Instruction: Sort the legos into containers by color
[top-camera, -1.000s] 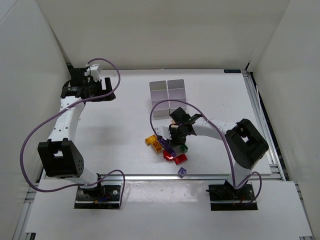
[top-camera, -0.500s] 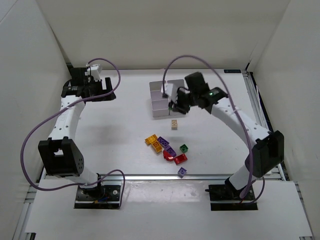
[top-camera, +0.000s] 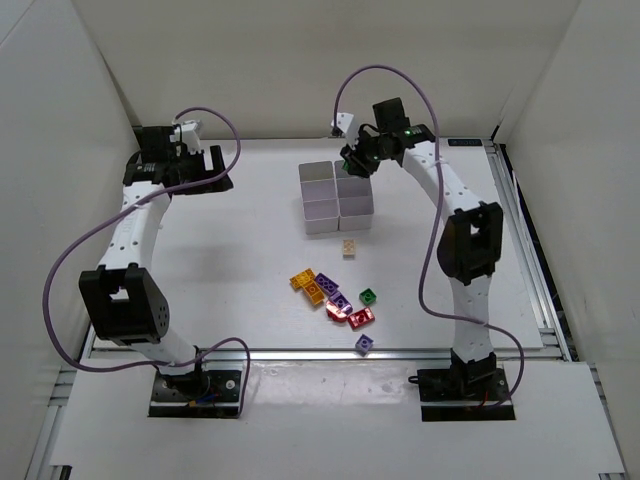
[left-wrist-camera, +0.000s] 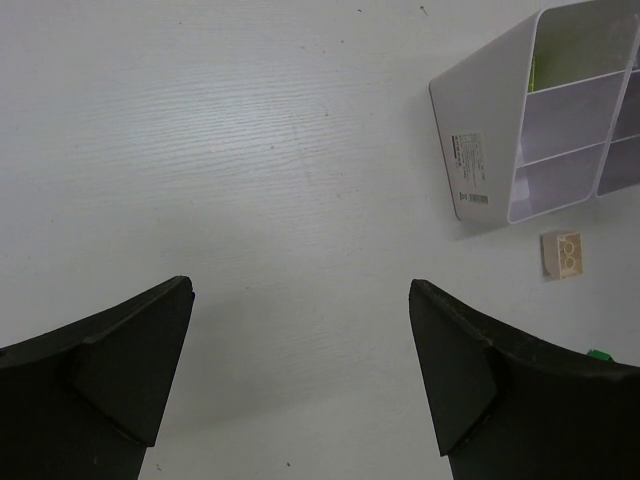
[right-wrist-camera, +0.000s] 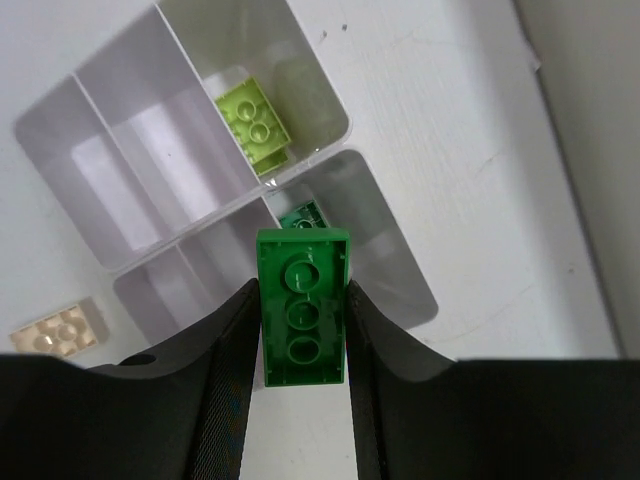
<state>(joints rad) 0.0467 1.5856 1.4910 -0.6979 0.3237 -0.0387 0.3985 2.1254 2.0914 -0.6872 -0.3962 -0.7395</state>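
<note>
My right gripper (top-camera: 358, 160) hangs over the back right corner of the white containers (top-camera: 323, 213), shut on a green lego (right-wrist-camera: 303, 307) held underside up between its jaws. Below it, four bins are bare; one holds a yellow-green brick (right-wrist-camera: 253, 122) and another a green brick (right-wrist-camera: 303, 216). A tan brick (top-camera: 349, 247) lies just in front of the containers. Nearer the arms lies a loose pile: orange (top-camera: 301, 279), purple (top-camera: 342, 301), red (top-camera: 352, 317) and green (top-camera: 368, 296) bricks. My left gripper (top-camera: 207, 172) stands open at the back left, holding nothing.
A single purple brick (top-camera: 365, 343) lies apart near the table's front edge. White walls close the table at the back and both sides. The left wrist view shows the containers (left-wrist-camera: 480, 150) and the tan brick (left-wrist-camera: 562, 253) far to its right.
My right gripper has lifted a green brick out of the pile and swung to the back, over the containers. The left arm has hardly moved.
</note>
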